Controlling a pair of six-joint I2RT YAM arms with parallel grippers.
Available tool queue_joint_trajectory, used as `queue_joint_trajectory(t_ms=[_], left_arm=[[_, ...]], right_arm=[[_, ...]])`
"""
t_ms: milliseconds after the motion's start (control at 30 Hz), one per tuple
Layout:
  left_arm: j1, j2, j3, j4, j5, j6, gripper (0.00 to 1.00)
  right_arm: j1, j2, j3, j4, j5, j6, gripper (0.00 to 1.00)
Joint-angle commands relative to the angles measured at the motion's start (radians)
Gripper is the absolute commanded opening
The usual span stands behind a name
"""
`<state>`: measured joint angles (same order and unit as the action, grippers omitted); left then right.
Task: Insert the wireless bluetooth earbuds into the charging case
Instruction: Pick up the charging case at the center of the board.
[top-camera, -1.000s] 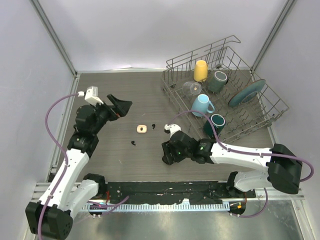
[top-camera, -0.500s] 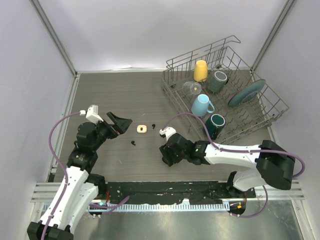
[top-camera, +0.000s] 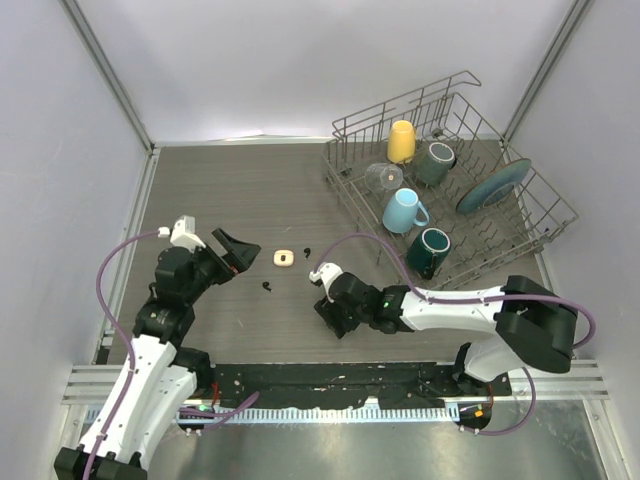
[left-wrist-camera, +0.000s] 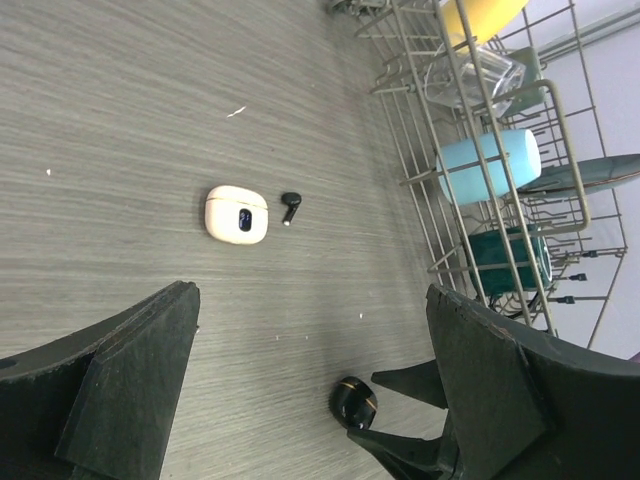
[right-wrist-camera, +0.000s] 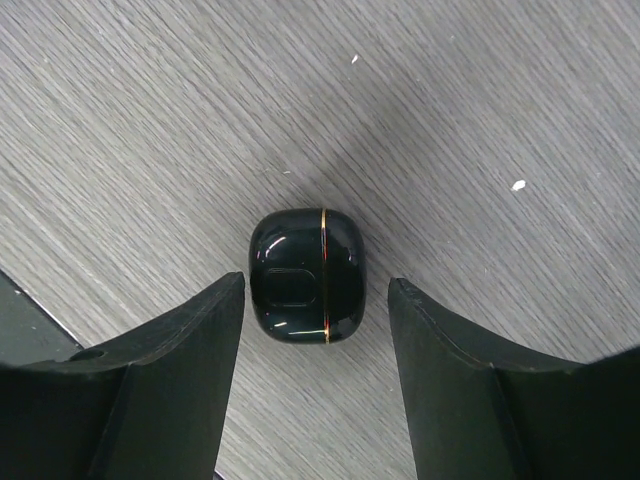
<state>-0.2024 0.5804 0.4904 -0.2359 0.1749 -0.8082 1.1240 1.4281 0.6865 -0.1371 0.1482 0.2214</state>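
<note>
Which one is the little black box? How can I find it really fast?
Find the grey table, then the right hand reaching down to it. The black case lies on the table between that hand's two open fingers. It is shiny black with a thin gold line around it, while the other case is cream-white and lies farther off.

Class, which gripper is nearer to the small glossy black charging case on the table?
Right. The right gripper hangs directly over the glossy black charging case, open fingers either side, not touching. The left gripper hovers well away, nearer the cream-white case.
</note>
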Motion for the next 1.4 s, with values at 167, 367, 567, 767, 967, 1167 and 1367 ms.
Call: queue_joint_trajectory(t_ms=[167, 367, 567, 767, 967, 1167, 1367], left_arm=[[0.003, -0.051, 0.02, 0.017, 0.003, -0.005, 1.0], [0.003, -0.146, -0.036, 0.056, -0.003, 0.014, 1.0], [0.003, -0.165, -0.041, 0.027, -0.015, 0.033, 1.0], [0.003, -0.113, -0.032, 0.009, -0.012, 0.032, 1.0], [0.003, -0.086, -0.035, 0.024, 0.011, 0.03, 1.0], [0.003, -0.106, -0.062, 0.084, 0.07, 0.018, 1.0], [0.003, -0.128, -0.133, 0.317, 0.354, -0.006, 0.94]], right_arm=[[0.014, 0.035, -0.005, 0.05, 0.027, -0.05, 0.61], [0.019, 0.045, -0.002, 0.044, 0.04, -0.053, 0.58], [0.023, 0.06, 0.007, 0.037, 0.054, -0.057, 0.49], [0.028, 0.077, 0.025, 0.025, 0.048, -0.06, 0.31], [0.034, 0.032, 0.059, 0.027, 0.042, -0.056, 0.07], [0.042, -0.178, -0.005, 0.195, -0.001, -0.19, 0.01], [0.042, -0.322, -0.01, 0.218, -0.102, -0.431, 0.01]])
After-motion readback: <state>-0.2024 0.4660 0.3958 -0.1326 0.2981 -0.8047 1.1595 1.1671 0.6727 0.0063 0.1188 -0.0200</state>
